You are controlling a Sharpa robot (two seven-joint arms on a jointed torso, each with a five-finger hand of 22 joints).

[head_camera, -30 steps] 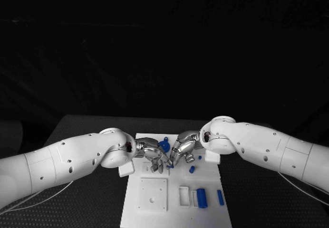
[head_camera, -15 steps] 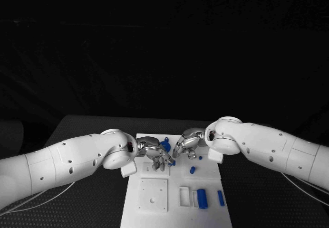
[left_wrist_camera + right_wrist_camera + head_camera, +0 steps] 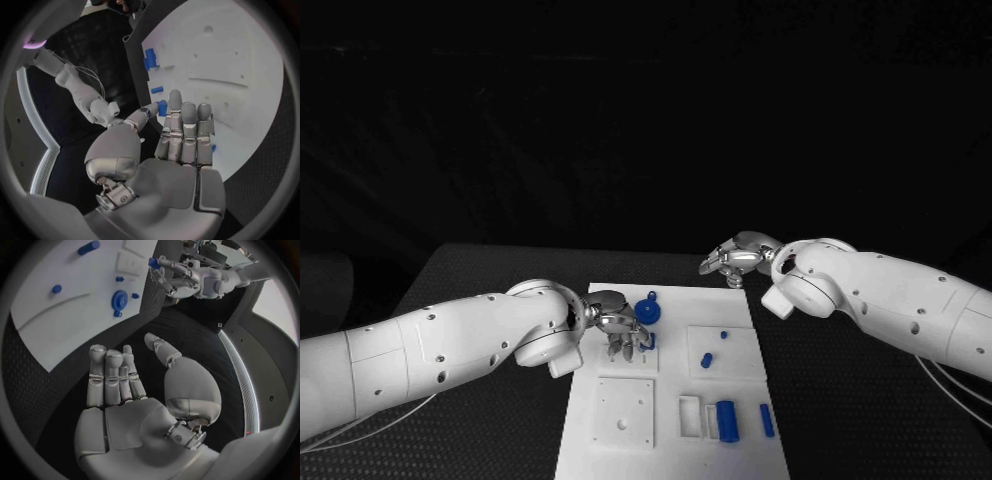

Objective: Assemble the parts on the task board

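Fingers of left hand (image 3: 620,328) pinch a blue part (image 3: 162,107); right hand (image 3: 736,256) empty, spread.

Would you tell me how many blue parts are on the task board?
5 plainly: a round part by the left hand, a dot, a peg, a cylinder, a bar; the hand may hide more.

Right hand (image 3: 134,405) empty, fingers apart, over black table (image 3: 181,332) beside task board (image 3: 75,305)

A black worktop (image 3: 488,270) with a finely textured surface stretches beneath the scene, while thin pale cables (image 3: 372,420) trail across its near left corner.
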